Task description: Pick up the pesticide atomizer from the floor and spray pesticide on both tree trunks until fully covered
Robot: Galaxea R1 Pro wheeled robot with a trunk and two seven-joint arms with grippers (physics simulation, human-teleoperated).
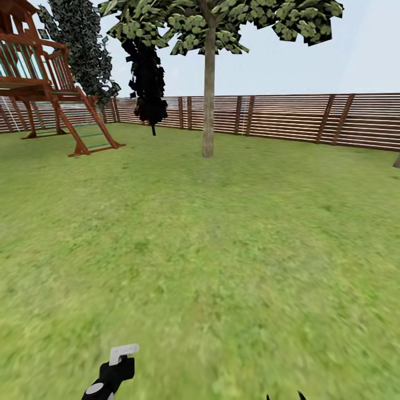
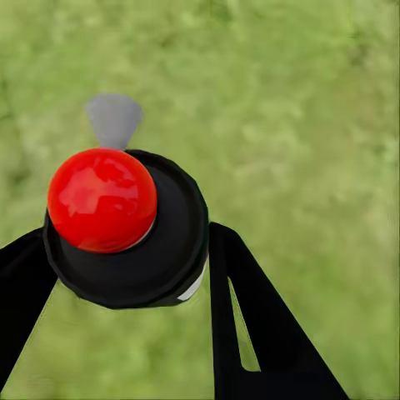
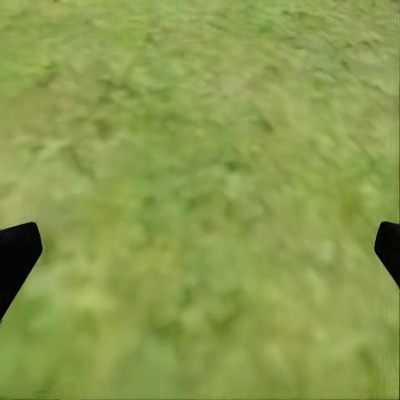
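Note:
The pesticide atomizer (image 2: 125,225) is a black round body with a red ball on top and a grey-white nozzle. My left gripper (image 2: 125,258) is shut on it, one black finger on each side, above the grass. In the head view, my left arm sits low at the left with a white part at its wrist. One tree stands far ahead on the lawn, its pale trunk (image 1: 208,100) bare and straight under green foliage. My right gripper (image 3: 200,250) is open over bare grass, and its tips (image 1: 284,396) peek in at the bottom edge.
A brown slat fence (image 1: 289,119) closes the far side of the lawn. A red wooden play set (image 1: 50,94) stands at the far left, with a dark-leaved tree (image 1: 78,44) behind it. A black-foliaged tree (image 1: 147,78) stands by the fence. Open grass lies between me and the trunk.

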